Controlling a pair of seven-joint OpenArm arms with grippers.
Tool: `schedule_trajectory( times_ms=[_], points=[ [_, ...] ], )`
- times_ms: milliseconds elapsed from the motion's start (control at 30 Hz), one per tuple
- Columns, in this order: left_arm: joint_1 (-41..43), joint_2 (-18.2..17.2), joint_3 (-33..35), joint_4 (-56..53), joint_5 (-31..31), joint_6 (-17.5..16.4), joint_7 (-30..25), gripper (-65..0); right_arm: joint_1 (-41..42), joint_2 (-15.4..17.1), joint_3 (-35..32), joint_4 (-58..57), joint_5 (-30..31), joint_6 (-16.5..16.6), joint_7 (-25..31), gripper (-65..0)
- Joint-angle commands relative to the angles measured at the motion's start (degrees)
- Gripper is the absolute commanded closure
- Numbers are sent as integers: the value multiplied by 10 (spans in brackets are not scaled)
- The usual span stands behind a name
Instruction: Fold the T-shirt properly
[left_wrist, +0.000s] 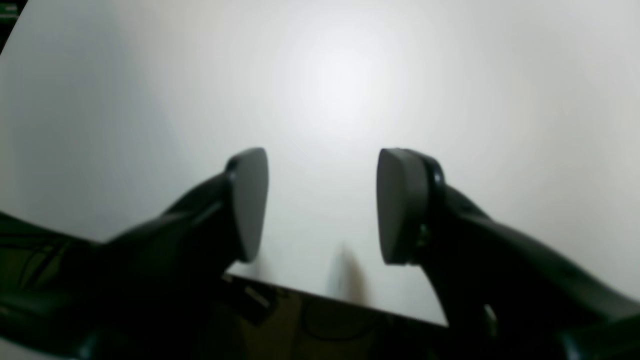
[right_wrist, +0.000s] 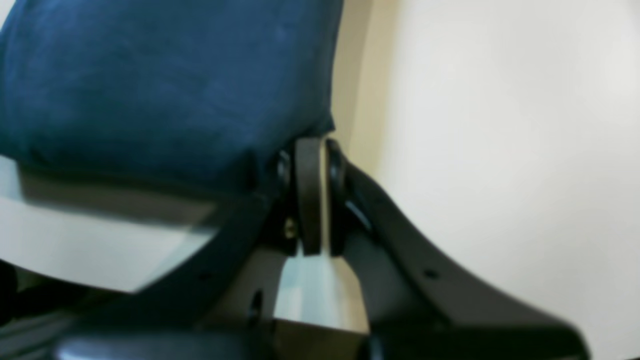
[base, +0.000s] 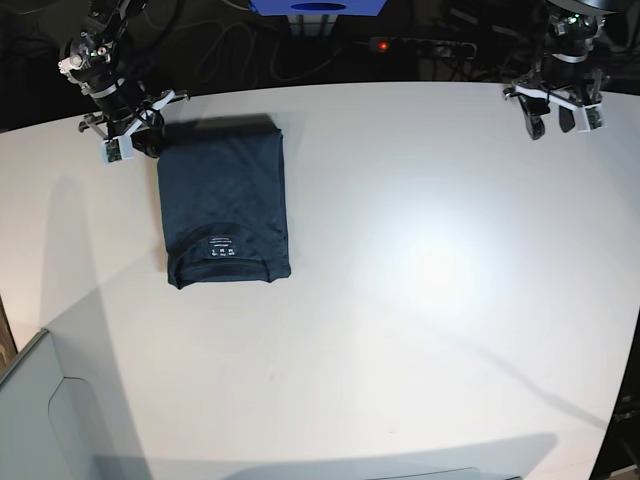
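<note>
The dark navy T-shirt (base: 225, 205) lies folded into a rectangle on the white table (base: 420, 280), with its white neck label (base: 221, 245) facing up at the near end. My right gripper (base: 128, 140) is at the shirt's far left corner. In the right wrist view its jaws (right_wrist: 315, 145) are closed with only a thin light slit between the pads, and the blue cloth (right_wrist: 165, 90) ends right at the tips. I cannot tell whether any cloth is pinched. My left gripper (left_wrist: 322, 200) is open and empty over bare table at the far right (base: 552, 118).
The table's far edge runs just behind both grippers, with dark cables and a blue box (base: 318, 8) beyond it. A grey panel (base: 40, 420) stands at the near left corner. In the left wrist view the table edge (left_wrist: 350, 300) lies under the fingers.
</note>
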Motion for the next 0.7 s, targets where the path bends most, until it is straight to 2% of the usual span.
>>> schedule_trajectory(
  times_ms=[0,200,300,500,567,667],
  points=[
    [15,-4,-4,19,-5,1,-15,-285,-11,5,15,26,16,8,17,0],
    [84,31,-11,70,-5,1,-15,0,-77,-28,58,133,24,8,12,0],
    [118,52,-9,76,-2,1,-14,0,-136,-39,55,171,24,8,12,0],
    [192,81,-8,68,0,1,-14,0,-245,-39,44,182,24,8,11,0],
    [212,92,-7,57,2,1,-14,0,-272,-38,44,172,24,8,11,0],
    [218,94,22,5,43,1,-20,0,-286,-34,30,121,24,8,11,0]
  ],
)
